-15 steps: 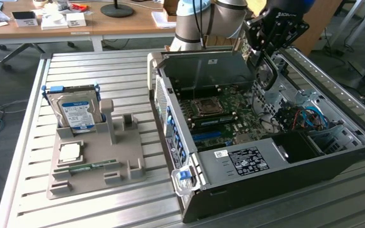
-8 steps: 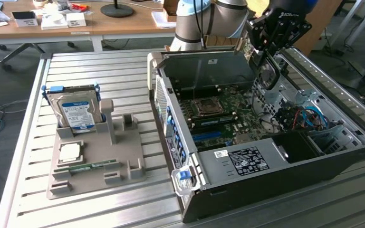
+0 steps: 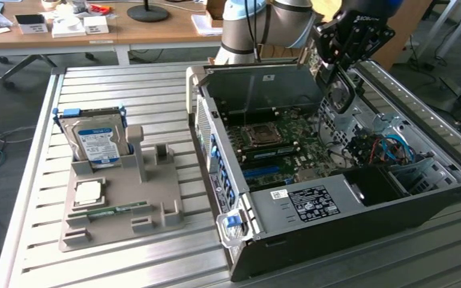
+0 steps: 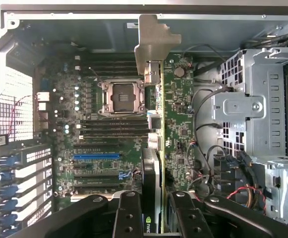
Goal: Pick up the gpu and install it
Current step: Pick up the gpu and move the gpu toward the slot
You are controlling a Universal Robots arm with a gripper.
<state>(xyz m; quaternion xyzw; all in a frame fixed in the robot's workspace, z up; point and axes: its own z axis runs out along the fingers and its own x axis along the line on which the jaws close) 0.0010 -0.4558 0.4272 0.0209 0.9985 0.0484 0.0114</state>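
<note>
While the end effector (image 4: 153, 210) hangs over the open case (image 3: 359, 222), its two fingers (image 4: 126, 215) are closed partway onto the gpu (image 4: 152, 166), one on each face, so the card is held firmly and clear of everything else. In the wrist view the card runs edge-on away from the fingers, with its silver bracket (image 4: 151, 42) at the far end, toward the case's side wall at the top of the frame. That orientation doesn't yet fit an install: bracket a quarter turn away from the rear openings, connector edge toward the motherboard (image 4: 104, 139). In the exterior view the card hangs upright under the arm, above the board and near the drive cage (image 3: 391, 129), not touching either. It looks off to the side of the blue slot (image 4: 96, 155) rather than over it, so I'd judge it carried and not yet seated. On the worktop (image 3: 134, 84), at the exterior view's left, the grey holder (image 3: 146, 180) has a hard drive (image 3: 98, 141) standing in it and some smaller parts lying flat. Its upright post stands bare, probably where the card was kept.
</note>
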